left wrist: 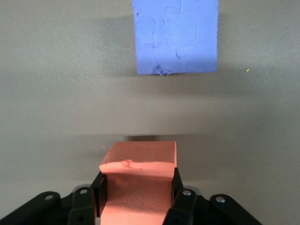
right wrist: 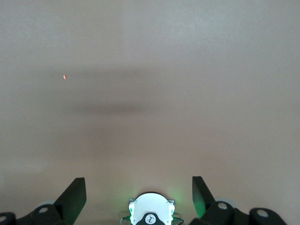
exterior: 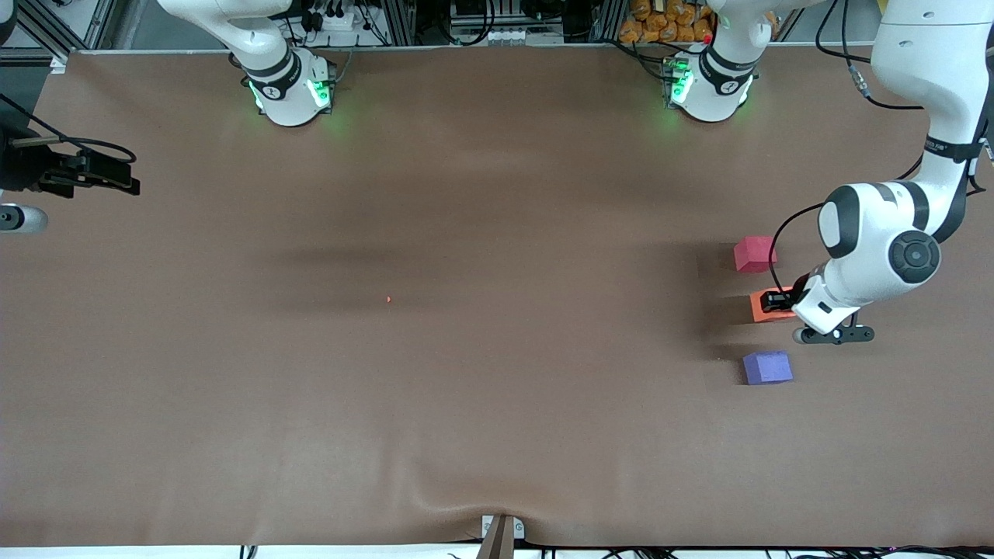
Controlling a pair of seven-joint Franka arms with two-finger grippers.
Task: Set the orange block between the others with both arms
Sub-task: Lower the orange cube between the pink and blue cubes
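Left gripper is clamping the small bright orange matte foam cube between its fingers, holding it in the gap between the pinkish-red matte cube and the purple-blue matte cube, with the purple-blue one just ahead of the fingertips in the wrist view. Judging the release: it should be lowering straight until the orange cube is sitting flat on the brown table mat, lined up with both neighbours, then opening without nudging either. Right gripper is waiting with fingers spread wide, holding nothing, over bare mat at the right arm's end.
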